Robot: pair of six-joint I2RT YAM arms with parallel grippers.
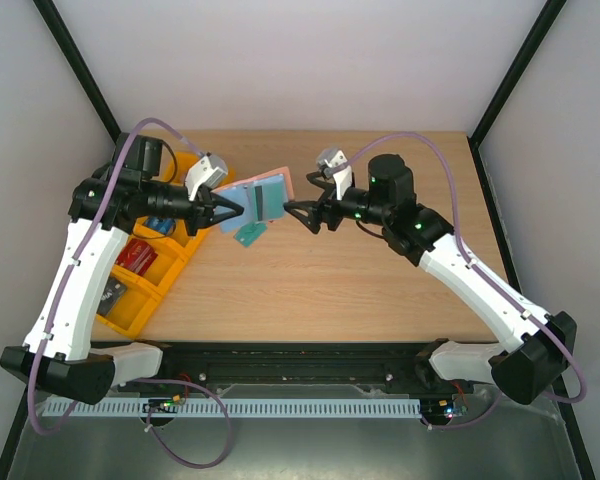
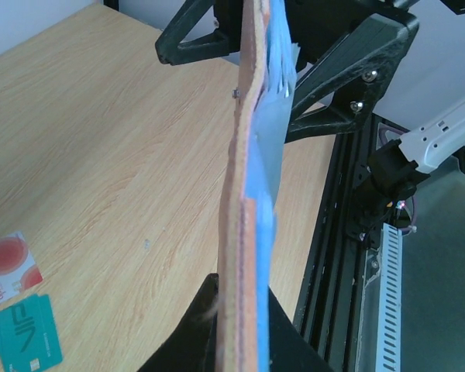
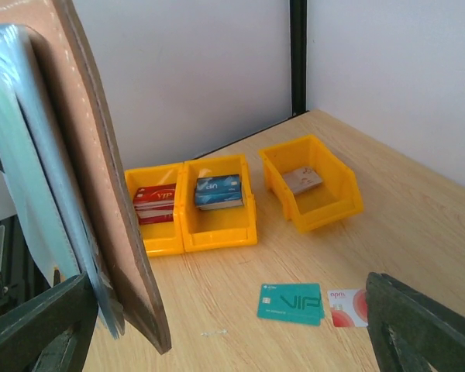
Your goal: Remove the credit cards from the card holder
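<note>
My left gripper (image 1: pixel 232 209) is shut on the card holder (image 1: pixel 265 198), holding it above the table, opened out and on edge. In the left wrist view the card holder (image 2: pixel 246 201) stands edge-on, reddish-brown on one side and blue on the other, pinched between the black fingers (image 2: pixel 187 329). Two credit cards lie flat on the wood: a teal-green one (image 3: pixel 291 302) and a white-pink one with a red round mark (image 3: pixel 347 308). Both also show at the left wrist view's lower left, teal (image 2: pixel 27 339) and white-pink (image 2: pixel 8 265). My right gripper (image 3: pixel 232 337) is open beside the holder's free edge (image 3: pixel 101 194).
Four yellow-orange bins stand at the table's left side: one with red cards (image 3: pixel 155 213), one with blue cards (image 3: pixel 217 209), one with a brownish card (image 3: pixel 314 186) and one with dark grey cards. From above, the row of bins (image 1: pixel 140 290) lies under my left arm.
</note>
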